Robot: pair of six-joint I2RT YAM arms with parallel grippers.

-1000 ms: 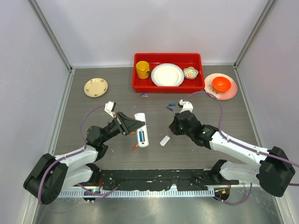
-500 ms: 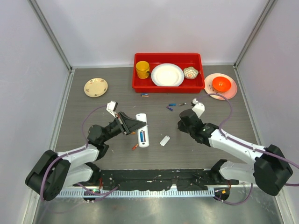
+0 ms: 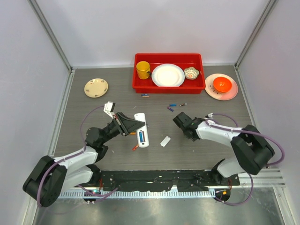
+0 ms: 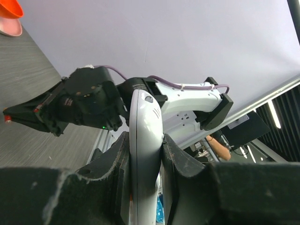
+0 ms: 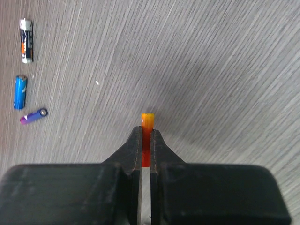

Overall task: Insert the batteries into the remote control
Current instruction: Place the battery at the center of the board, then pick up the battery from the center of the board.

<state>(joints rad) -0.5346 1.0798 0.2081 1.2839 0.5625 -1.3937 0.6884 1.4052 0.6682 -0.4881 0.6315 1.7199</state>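
Right pincer (image 5: 146,137): pinching orange battery (image 5: 147,120). Left pincer (image 4: 145,140): clamping remote (image 3: 141,131), leftward of battery, long axis near-to-far.

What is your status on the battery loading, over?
Left gripper shut on remote control. Right gripper shut on orange battery. Loose batteries on table; white battery cover lies between arms.

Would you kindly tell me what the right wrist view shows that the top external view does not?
Only the right wrist view: an orange battery pinched in the shut right tool, tip sticking out. Only the top external view: the left tool gripping the remote control, plus the red tray. Both: the loose blue battery and purple battery lying on the table.
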